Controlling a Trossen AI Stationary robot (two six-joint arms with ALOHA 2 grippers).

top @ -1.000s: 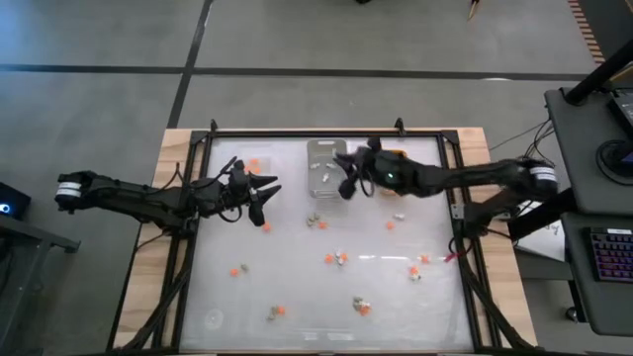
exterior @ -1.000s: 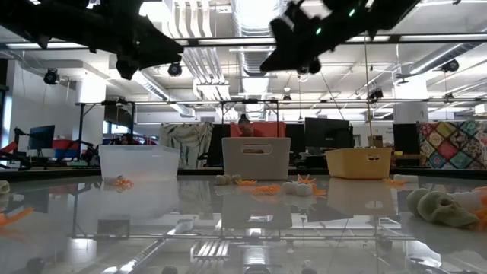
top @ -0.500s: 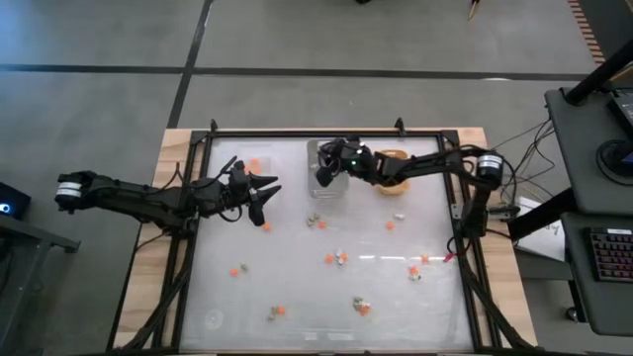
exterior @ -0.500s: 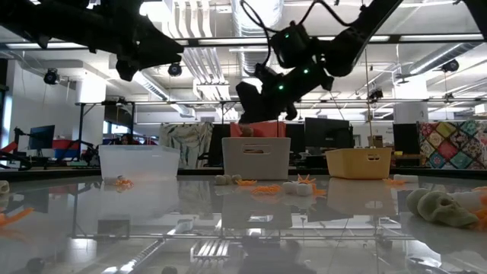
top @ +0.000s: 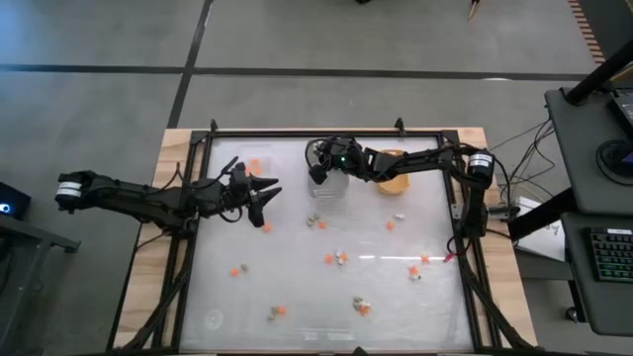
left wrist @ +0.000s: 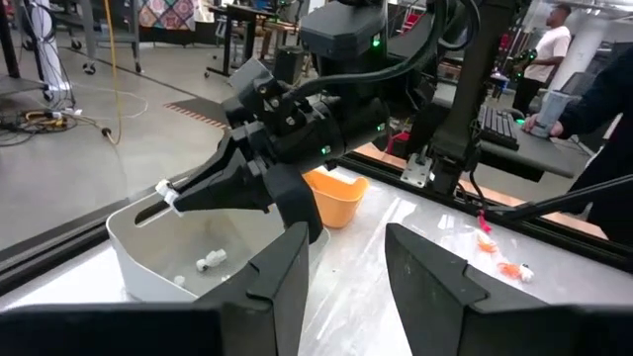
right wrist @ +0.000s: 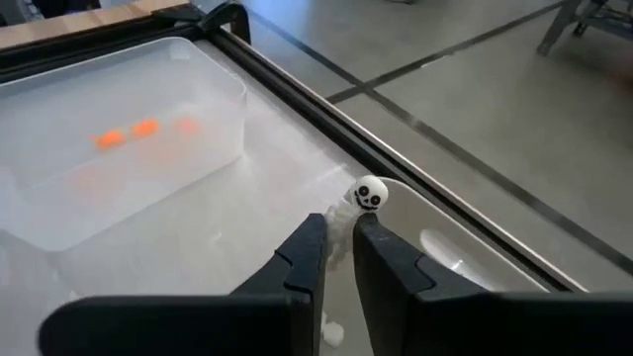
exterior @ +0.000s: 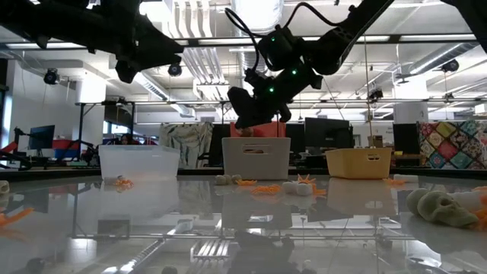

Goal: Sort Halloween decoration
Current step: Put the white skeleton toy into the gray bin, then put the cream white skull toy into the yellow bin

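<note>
My right gripper (top: pixel 316 175) hangs over the grey tray (top: pixel 328 188) at the table's far side, shut on a tiny white skeleton trinket (right wrist: pixel 368 195) with a round skull. In the left wrist view the trinket (left wrist: pixel 164 192) shows at the fingertips above the grey tray (left wrist: pixel 138 259), in which white bits (left wrist: pixel 209 260) lie. Left of the grey tray my left gripper (top: pixel 265 193) is held above the table, open with nothing in it (left wrist: pixel 346 237). Small orange and white Halloween decorations (top: pixel 334 259) lie scattered on the table. My right gripper pinches the skeleton's body (right wrist: pixel 345 211), just below the skull, between its two fingers. The fingers slant down from the table's right. The skull sticks out past the fingertips, and the trinket is lifted clear above the grey tray.
A clear tray (top: pixel 244 164) with orange bits stands left of the grey one, an orange-yellow tray (top: pixel 395 180) right of it. More trinkets lie near the front (top: pixel 277 312) and right (top: pixel 416 269). A black frame (top: pixel 297 132) rims the table.
My right gripper has gone down and toward the table's left and far edge, from beside the orange-yellow tray to above the grey tray, tipping downward as the arm stretched out. It has carried the white skeleton along.
</note>
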